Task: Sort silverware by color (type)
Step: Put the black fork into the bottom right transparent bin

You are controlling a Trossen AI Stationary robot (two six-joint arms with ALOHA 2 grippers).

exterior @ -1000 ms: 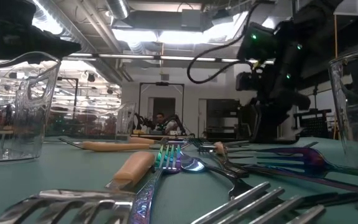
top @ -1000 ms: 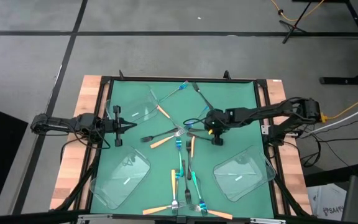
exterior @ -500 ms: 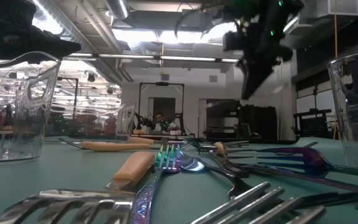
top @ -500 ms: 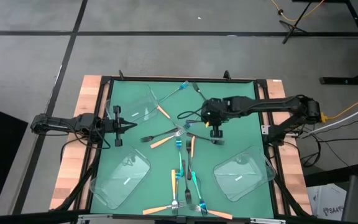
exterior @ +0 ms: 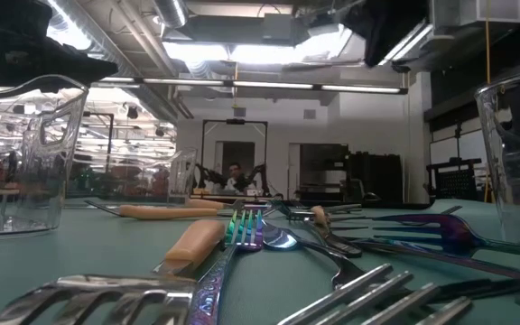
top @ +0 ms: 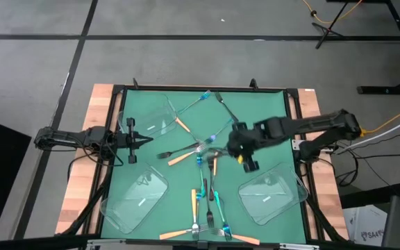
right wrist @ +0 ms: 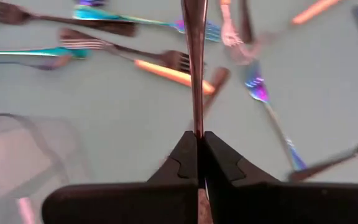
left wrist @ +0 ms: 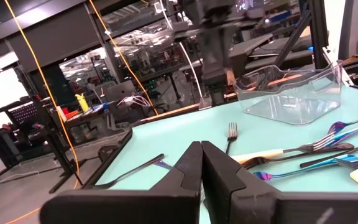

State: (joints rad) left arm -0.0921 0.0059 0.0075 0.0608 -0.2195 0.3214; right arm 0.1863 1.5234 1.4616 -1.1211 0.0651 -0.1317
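Note:
Several forks with orange [top: 181,158], blue-teal [top: 201,177] and dark handles lie scattered flat on the green mat, mostly around its middle. My right gripper [top: 247,161] hangs above the mat right of centre, shut on a slim dark fork [right wrist: 194,56]. My left gripper [top: 144,139] is shut and holds nothing; it stays level at the mat's left edge, and the left wrist view shows its fingers [left wrist: 201,158] together. In the low view only part of the right arm [exterior: 395,23] shows at the top. My right gripper pinches the dark fork's slim shaft [right wrist: 195,121] between its two fingers. The fork sticks out forward past the fingertips, in line with them. The fingers slant down from the table's right side. The fork is lifted clear above the forks on the mat; which end is held I cannot tell.
Three clear plastic trays stand on the mat: one far left [top: 148,121], one near left [top: 136,201], one near right [top: 269,198]. Forks cross each other at the centre [top: 203,147] and along the near edge [top: 207,229]. A dark frame rims the table.
My right gripper has risen well above the mat, leaving the low view upward, and swung a little toward the near edge and the near-right tray. It has stayed shut.

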